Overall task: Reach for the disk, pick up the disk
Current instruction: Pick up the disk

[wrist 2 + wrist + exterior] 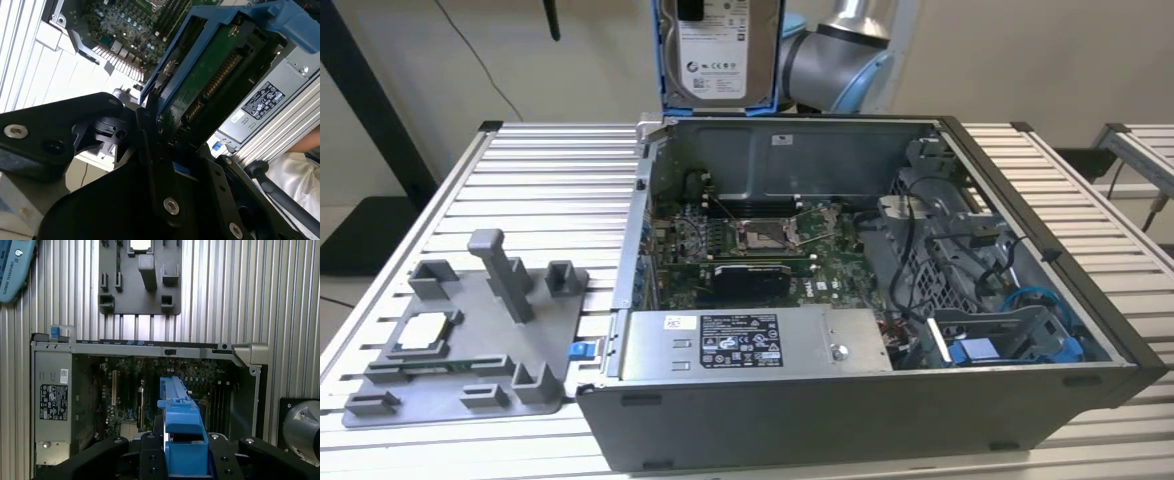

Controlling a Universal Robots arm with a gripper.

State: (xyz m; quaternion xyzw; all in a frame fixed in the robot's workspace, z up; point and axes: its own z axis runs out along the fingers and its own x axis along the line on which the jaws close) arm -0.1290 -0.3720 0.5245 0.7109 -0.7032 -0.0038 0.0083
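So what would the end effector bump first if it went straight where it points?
Probably the green circuit board in the open grey case, its gripped blue-framed silver hard drive leading.

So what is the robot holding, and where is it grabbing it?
The disk. The jaws are shut on one end of it.
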